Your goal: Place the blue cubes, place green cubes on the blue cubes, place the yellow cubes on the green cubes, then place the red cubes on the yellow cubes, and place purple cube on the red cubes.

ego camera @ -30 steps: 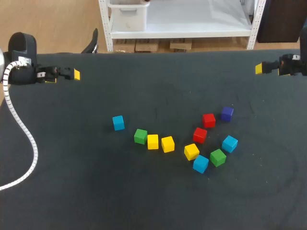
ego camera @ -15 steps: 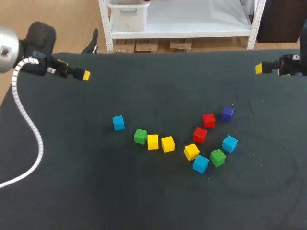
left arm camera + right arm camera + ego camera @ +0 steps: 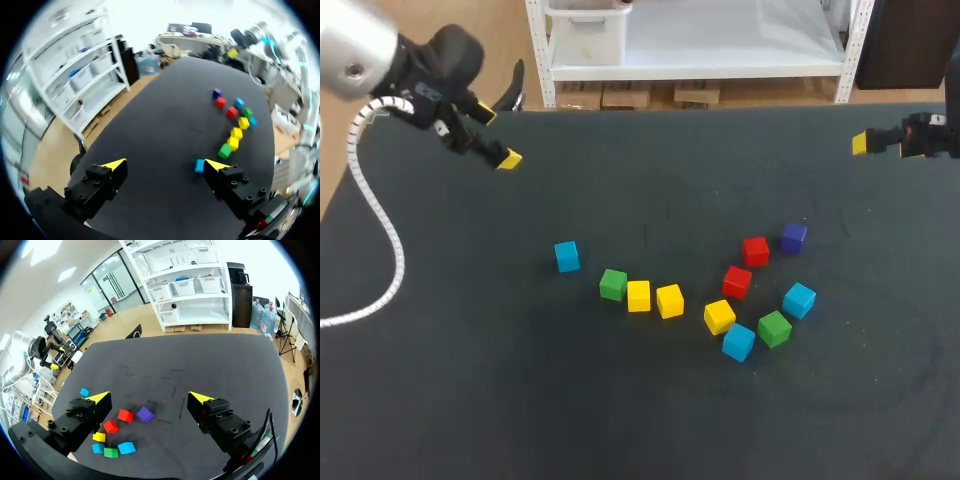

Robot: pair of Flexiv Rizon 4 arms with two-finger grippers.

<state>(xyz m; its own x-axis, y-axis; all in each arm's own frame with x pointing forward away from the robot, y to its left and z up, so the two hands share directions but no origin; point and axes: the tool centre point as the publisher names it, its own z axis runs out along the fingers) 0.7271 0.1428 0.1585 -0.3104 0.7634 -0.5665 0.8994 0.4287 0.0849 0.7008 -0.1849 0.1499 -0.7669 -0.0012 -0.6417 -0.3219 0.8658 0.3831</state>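
Several cubes lie scattered on the dark table point(image 3: 470, 380). A lone blue cube point(image 3: 567, 256) sits left of a row made of a green cube point(image 3: 613, 285) and two yellow cubes point(image 3: 638, 296). To the right cluster a third yellow cube point(image 3: 719, 317), two blue cubes point(image 3: 738, 342), a green cube point(image 3: 774, 328), two red cubes point(image 3: 737, 282) and a purple cube point(image 3: 794, 237). My left gripper point(image 3: 496, 138) hangs open and empty over the far left; from it the lone blue cube point(image 3: 200, 165) shows by one fingertip. My right gripper point(image 3: 865, 143) stands open and empty at the far right, with the purple cube point(image 3: 145, 414) ahead.
My left arm's white cable point(image 3: 375, 230) loops down over the table's left side. The table's far edge point(image 3: 700, 110) runs just behind both grippers.
My left arm has swung up and to the right, and its gripper now tilts down toward the table's middle. The right arm and all cubes have stayed put.
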